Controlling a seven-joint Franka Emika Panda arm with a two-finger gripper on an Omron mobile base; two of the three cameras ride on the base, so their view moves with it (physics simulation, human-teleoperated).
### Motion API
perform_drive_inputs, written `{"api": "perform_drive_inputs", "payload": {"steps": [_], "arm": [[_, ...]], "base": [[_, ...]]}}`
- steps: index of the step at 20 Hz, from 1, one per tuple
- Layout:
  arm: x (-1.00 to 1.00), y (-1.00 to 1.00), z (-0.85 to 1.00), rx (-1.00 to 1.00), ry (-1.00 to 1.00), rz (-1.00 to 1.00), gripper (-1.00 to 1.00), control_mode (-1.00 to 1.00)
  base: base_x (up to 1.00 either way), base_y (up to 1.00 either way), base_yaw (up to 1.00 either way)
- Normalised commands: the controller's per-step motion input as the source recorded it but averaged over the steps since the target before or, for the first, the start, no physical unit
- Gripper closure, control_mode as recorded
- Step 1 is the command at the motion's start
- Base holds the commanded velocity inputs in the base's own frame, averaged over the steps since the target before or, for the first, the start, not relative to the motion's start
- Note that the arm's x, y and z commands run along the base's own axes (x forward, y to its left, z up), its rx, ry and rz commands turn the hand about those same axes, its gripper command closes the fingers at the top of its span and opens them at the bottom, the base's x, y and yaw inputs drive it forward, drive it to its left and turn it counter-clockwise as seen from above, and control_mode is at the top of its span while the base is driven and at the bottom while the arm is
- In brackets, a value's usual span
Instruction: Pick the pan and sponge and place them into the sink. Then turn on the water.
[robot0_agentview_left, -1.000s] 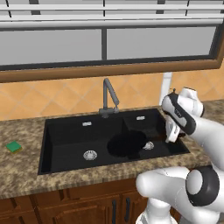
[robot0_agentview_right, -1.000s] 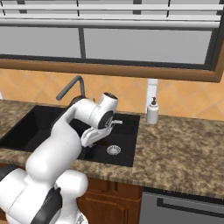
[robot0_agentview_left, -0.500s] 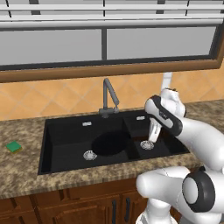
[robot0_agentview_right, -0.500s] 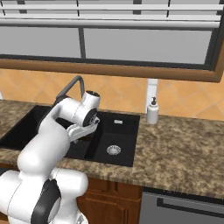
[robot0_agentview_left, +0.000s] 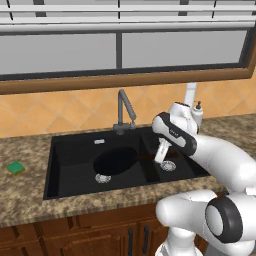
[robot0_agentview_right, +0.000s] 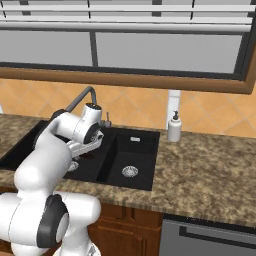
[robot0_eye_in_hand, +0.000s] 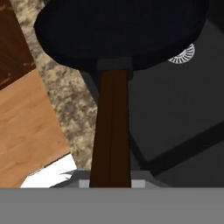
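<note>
While the gripper (robot0_agentview_left: 161, 154) is hanging over the divider between the two basins of the sink (robot0_agentview_left: 65, 175), it is pinching the pan (robot0_agentview_left: 116, 161) by its thin dark-brown handle (robot0_eye_in_hand: 111, 131), the fingers pressed onto the handle's near end. Seen from the left base camera, the pan is showing as a round black disc over the wide basin, above and just beside that basin's silver drain (robot0_agentview_left: 103, 178), with the handle running back toward the gripper; whether the pan is touching the basin floor or hovering above it cannot be told, black on black. Looking along the hand camera, the handle is running straight up the middle to the pan's round body, with a silver drain (robot0_eye_in_hand: 183, 54) peeking out past the pan's right edge and speckled granite counter (robot0_eye_in_hand: 65, 105) lying to the left. Off to the left on the counter, well apart from the sink, the sponge (robot0_agentview_left: 16, 168) is sitting green side up. Behind the basins the dark-grey tap (robot0_agentview_left: 124, 111) is standing with its angled spout reaching over the sink, and the white soap bottle (robot0_agentview_right: 174, 128) is standing on the counter near the sink's far right corner. From the right base camera, the narrower basin's drain (robot0_agentview_right: 130, 171) is lying uncovered.
</note>
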Motion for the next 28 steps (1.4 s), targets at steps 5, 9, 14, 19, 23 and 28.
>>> {"api": "perform_drive_inputs", "payload": {"steps": [5,9,14,19,23,28], "arm": [[0.14,0.29,-0.08,0.0,-0.05,-0.02,1.0,-1.0],[0.18,0.26,-0.11,0.0,-0.02,-0.01,1.0,-1.0],[0.15,0.33,-0.17,0.0,0.0,0.0,1.0,-1.0],[0.11,0.19,-0.28,0.0,0.0,0.0,1.0,-1.0],[0.16,0.0,-0.38,0.0,0.0,0.0,1.0,-1.0],[0.14,0.0,-0.37,0.0,0.0,0.0,1.0,-1.0]], "base": [[0.0,0.0,0.0],[0.0,0.0,0.0],[0.0,0.0,0.0],[0.0,0.0,0.0],[0.0,0.0,0.0],[0.0,0.0,0.0]]}}
